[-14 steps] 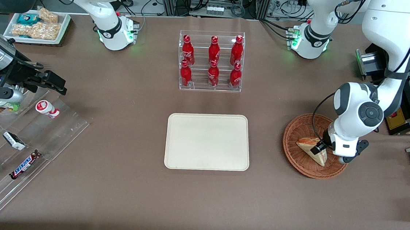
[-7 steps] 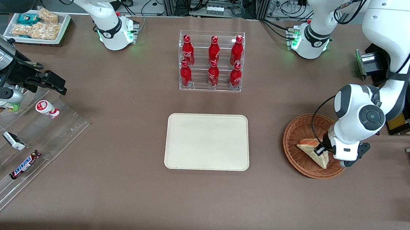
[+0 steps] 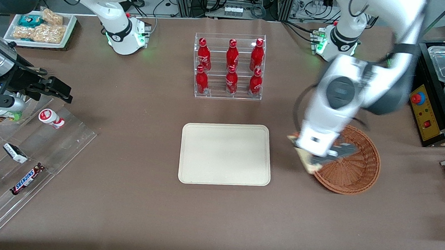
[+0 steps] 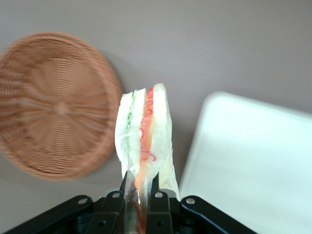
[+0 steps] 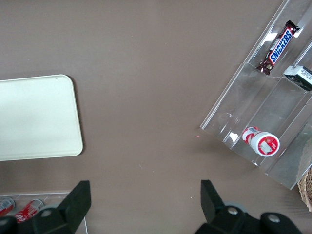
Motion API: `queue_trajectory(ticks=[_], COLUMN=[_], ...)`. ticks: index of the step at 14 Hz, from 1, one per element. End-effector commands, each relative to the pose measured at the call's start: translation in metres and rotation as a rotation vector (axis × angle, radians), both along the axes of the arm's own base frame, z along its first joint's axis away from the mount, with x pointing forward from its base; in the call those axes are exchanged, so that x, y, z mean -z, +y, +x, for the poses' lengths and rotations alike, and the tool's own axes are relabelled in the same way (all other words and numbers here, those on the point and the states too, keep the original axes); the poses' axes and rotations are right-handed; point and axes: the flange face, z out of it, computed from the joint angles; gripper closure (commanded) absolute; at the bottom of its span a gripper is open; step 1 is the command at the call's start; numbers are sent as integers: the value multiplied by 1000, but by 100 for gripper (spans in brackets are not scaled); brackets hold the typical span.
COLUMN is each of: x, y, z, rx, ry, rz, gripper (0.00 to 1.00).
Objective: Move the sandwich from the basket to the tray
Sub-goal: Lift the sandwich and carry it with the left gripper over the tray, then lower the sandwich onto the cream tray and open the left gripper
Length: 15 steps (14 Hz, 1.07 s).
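Front view: claw (image 3: 310,157) holds sandwich (image 4: 145,136) between basket (image 3: 356,167), tray (image 3: 225,154).

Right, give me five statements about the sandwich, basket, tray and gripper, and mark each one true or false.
1. The sandwich lies in the basket. False: it is lifted out, held above the table between basket and tray.
2. The gripper is shut on the sandwich. True.
3. The tray has nothing on it. True.
4. The basket holds a second sandwich. False: it holds nothing.
5. The rack of red bottles stands nearer the front camera than the tray. False: it stands farther from it.
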Motion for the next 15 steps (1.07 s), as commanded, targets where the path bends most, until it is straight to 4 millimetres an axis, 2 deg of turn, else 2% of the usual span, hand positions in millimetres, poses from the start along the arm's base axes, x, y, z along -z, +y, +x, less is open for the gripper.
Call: queue_trajectory(ticks=[1,2,4,7,8,9,10,11,12,14,15], x=[45,63,90,138,154,160,161,160,159,147,130], y=[-61,-89,-126,-168,-174,-180,-180,-178,-177,-174,-171], z=[-2,-13,-20,-25,-26,-32,-34,-31,-29,-24,-20], rx=[132,217,278,356,376,395,397,399,394,377,368], ry=[-64,-74,-91,-102,-106,-105,-100,-102,-105,-122,-139], rz=[-15,-32,-52,-34,-14,-3,-2,-2,-2,-10,-22], gripper=[100,100,100,99,99,97,82,29,1,0,0])
